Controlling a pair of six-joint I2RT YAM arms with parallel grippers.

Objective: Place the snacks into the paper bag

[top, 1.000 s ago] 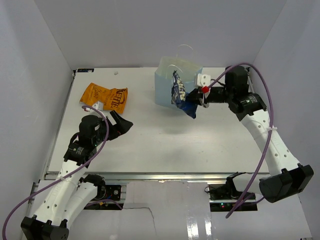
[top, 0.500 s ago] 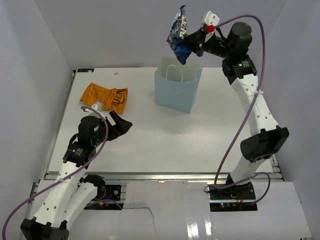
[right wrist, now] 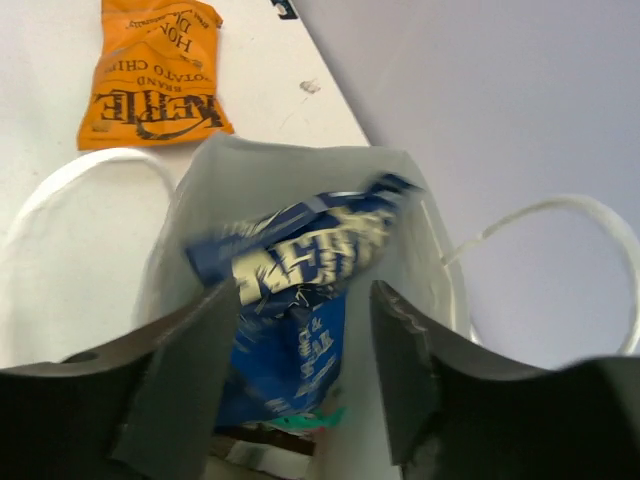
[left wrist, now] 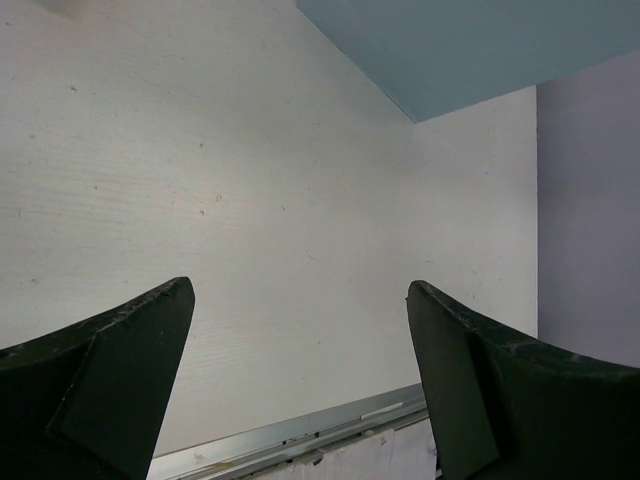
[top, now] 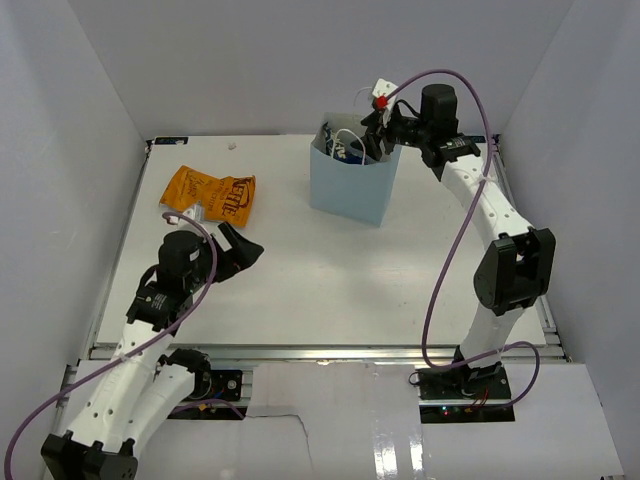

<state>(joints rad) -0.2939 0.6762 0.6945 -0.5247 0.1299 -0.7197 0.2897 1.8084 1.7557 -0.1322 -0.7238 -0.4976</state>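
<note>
1. In from the right side, the right hand point(right wrist: 305, 300) hovers over the paper bag point(top: 345, 192), spread wide; the blue chip bag point(right wrist: 300, 262) lies inside, beneath it.
2. Orange chip bag point(top: 210, 193) waits near the wide-open left hand point(left wrist: 300, 290).

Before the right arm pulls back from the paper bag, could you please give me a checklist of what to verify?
1. Blue chip bag inside the paper bag: ok.
2. Right gripper open: ok, jaws apart.
3. Right gripper clear of the blue chip bag: cannot tell.
4. Paper bag upright: ok.
5. Left gripper open and empty: ok.
6. Orange chip bag lying free on the table: ok.
</note>
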